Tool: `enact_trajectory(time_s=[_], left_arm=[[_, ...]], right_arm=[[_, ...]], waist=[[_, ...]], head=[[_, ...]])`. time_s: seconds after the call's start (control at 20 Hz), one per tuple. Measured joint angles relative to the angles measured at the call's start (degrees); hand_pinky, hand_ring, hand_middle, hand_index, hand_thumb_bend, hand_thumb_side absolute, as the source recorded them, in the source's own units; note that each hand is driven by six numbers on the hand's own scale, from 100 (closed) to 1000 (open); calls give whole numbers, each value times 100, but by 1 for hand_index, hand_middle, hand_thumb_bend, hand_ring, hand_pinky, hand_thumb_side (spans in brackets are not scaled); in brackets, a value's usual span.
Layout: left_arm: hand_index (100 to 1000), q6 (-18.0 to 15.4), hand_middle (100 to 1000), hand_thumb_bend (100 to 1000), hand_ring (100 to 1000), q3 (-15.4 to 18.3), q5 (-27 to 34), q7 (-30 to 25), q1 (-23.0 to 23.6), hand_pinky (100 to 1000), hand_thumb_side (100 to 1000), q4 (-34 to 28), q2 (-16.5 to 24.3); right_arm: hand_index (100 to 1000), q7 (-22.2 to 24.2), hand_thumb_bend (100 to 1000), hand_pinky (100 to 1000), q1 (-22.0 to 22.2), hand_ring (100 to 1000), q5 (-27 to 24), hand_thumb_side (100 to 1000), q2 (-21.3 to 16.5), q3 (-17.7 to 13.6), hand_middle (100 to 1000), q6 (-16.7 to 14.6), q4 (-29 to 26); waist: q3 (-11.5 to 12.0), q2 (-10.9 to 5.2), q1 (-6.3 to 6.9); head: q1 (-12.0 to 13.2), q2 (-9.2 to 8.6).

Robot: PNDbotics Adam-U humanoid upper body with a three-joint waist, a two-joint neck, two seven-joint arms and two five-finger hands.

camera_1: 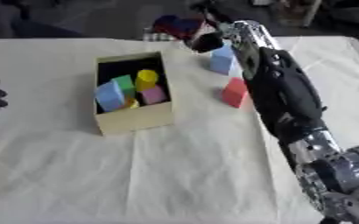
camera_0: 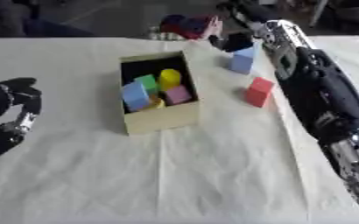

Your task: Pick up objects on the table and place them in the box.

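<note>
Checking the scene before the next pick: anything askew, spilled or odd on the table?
Nothing spilled or damaged. The tan cardboard box sits slightly askew on the cream tablecloth, with coloured blocks piled loosely inside. A light blue block and a red block stand outside it, beside the right arm. The left hand idles at the left edge.

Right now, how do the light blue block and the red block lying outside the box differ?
The light blue block lies farther back, right by the right robot hand; the red block lies nearer the camera, apart from that hand. The blue one looks slightly taller than the red. Both rest on the cream tablecloth, right of the cardboard box.
</note>
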Motion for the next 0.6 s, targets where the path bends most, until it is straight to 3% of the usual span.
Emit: enact_trajectory(time_s=[0.3,0.6], left_arm=[[839,-44,654,222,655,-60,0,-99,-104,837,617,-20,0],[840,-45,654,202,656,-62,0,-120,-112,839,625,-31,0]], right_arm=[[957,-536,383,905,-141,892,-2,503,-350,-437,908,1024,842],[957,-721,383,919,-131,921,-10,541,-426,-458,904,1504,1428]], waist=[[344,127,-1],[402,163,-2]], head=[[-367,0],[-468,0]])
